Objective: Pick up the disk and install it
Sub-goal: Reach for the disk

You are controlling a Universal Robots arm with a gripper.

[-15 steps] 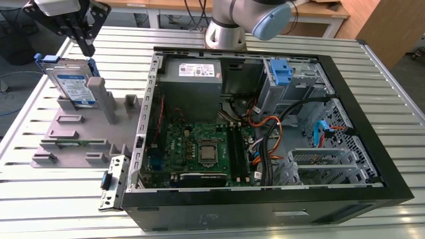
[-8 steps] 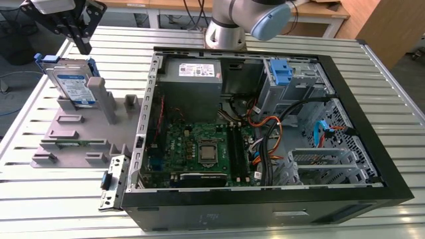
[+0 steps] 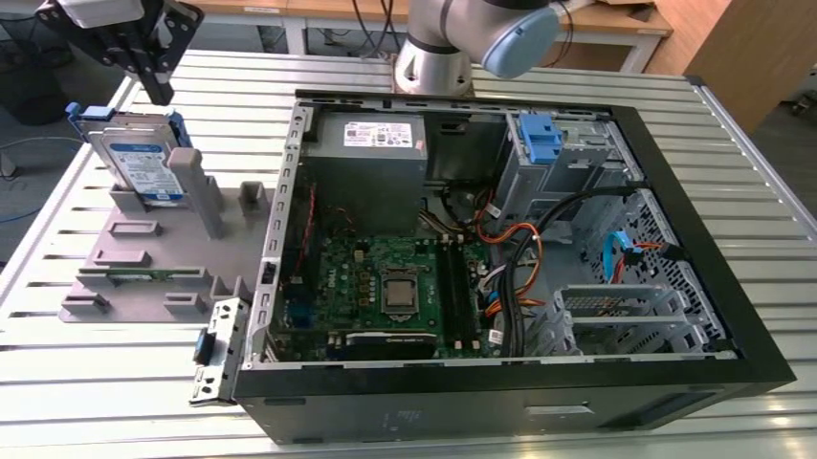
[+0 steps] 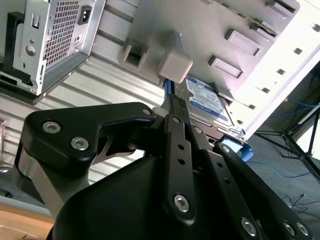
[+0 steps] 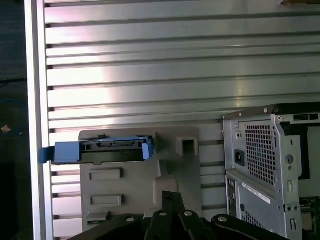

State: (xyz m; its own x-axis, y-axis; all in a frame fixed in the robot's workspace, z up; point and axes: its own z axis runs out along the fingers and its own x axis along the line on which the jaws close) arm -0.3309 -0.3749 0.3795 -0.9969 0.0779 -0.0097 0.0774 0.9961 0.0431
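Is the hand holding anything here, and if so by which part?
Nothing is held. The hand, shut, is near the disk, which stands on edge in the grey stand.

- Disk [image 3: 138, 164]: silver-grey metal, glossy label, blue plastic rails.
- Stand [image 3: 141, 268]: matt grey plastic.
- Table [image 3: 115, 382]: ribbed, shiny bare metal.
- Gripper [image 3: 159, 94]: smooth matt black.
- Computer case [image 3: 511, 392]: grey sheet metal, black frame.

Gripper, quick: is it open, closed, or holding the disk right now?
Gripper: closed, holding nothing, hanging close above the disk, which stands on edge in the grey stand.
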